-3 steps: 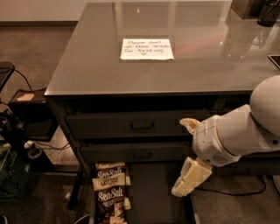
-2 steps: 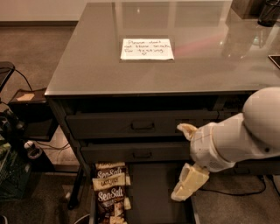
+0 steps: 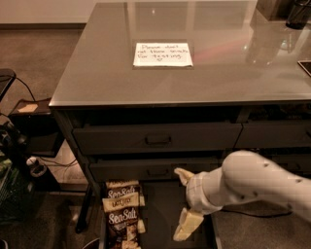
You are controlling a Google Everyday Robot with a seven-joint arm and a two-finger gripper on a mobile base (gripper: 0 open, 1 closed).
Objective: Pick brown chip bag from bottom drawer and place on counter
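Observation:
The bottom drawer [image 3: 163, 209] is pulled out at the foot of the cabinet, a dark tray with a bare floor. Brown chip bags [image 3: 122, 214] with white "Sea Salt" lettering lie along its left side, one overlapping another. My gripper [image 3: 183, 204] hangs over the drawer's right half, to the right of the bags and apart from them. Its cream fingers [image 3: 187, 224] are spread wide with nothing between them. The counter [image 3: 194, 58] is the glossy grey cabinet top above, bearing a white handwritten note [image 3: 163, 54].
Dark drawer fronts with recessed handles [image 3: 158, 139] sit above the open drawer. Black equipment and cables [image 3: 24, 141] stand on the floor at the left. Dark objects [image 3: 296, 12] sit at the counter's back right corner.
My arm has moved left and downward over the open drawer, bringing the gripper closer to the chip bags. The bags have not moved.

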